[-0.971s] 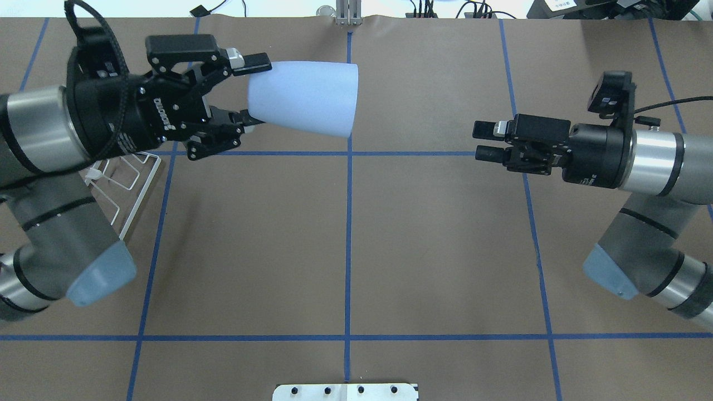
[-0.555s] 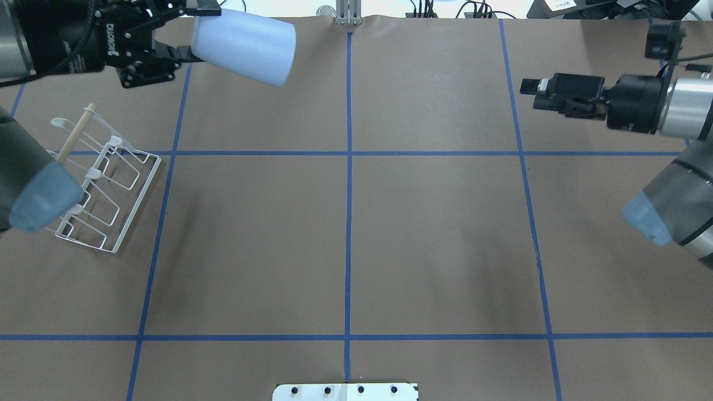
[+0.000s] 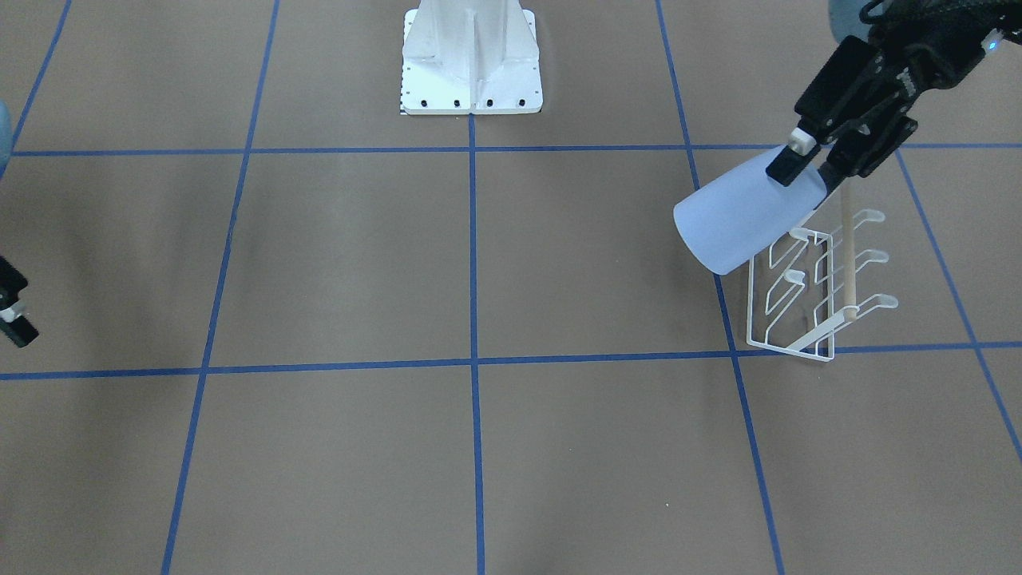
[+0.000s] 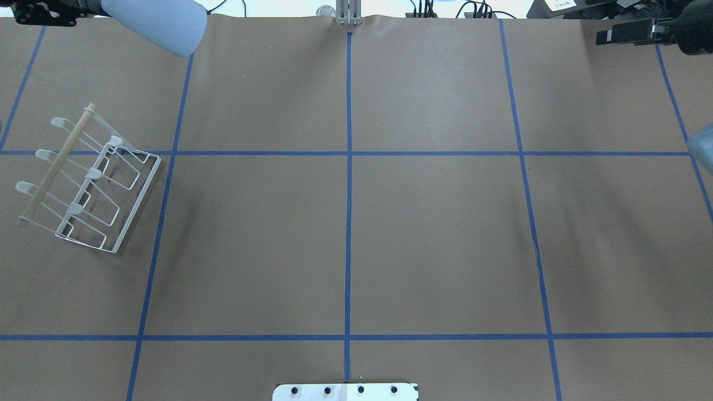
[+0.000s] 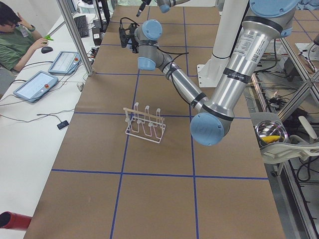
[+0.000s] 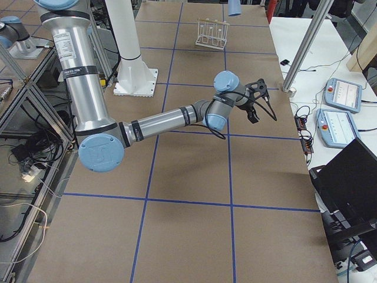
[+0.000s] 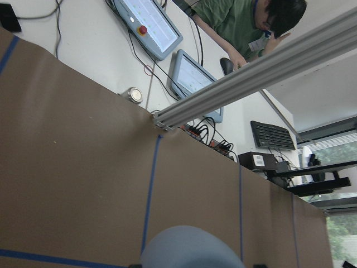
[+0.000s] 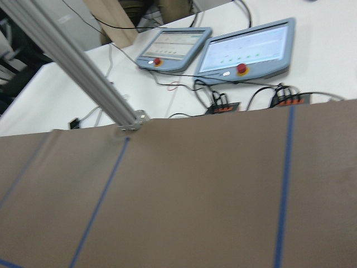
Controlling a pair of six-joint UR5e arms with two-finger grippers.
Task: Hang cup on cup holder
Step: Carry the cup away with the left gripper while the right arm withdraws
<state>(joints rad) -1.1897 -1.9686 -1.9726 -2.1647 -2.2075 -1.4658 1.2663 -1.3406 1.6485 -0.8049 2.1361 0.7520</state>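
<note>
My left gripper [image 3: 808, 169] is shut on the narrow end of the pale blue cup [image 3: 738, 220]. It holds the cup tilted in the air, open end pointing down and away from the arm. The cup also shows at the top left of the overhead view [image 4: 161, 22], in the right side view [image 6: 234, 7] and in the left wrist view [image 7: 192, 251]. The white wire cup holder [image 3: 790, 349] with its wooden dowel [image 3: 845, 255] stands on the table below the cup, apart from it [image 4: 137, 205]. My right gripper [image 4: 604, 37] is open and empty, far off at the other side.
The white bolted robot base [image 3: 471, 56] sits at the table's near middle edge. An aluminium post [image 4: 348, 14] stands at the far edge. Blue tape lines grid the brown table. An operator [image 5: 15, 35] sits with tablets beyond the far edge.
My left arm has carried the cup toward the far left, uncovering the whole cup holder. My right arm has pulled back toward the far right corner.
</note>
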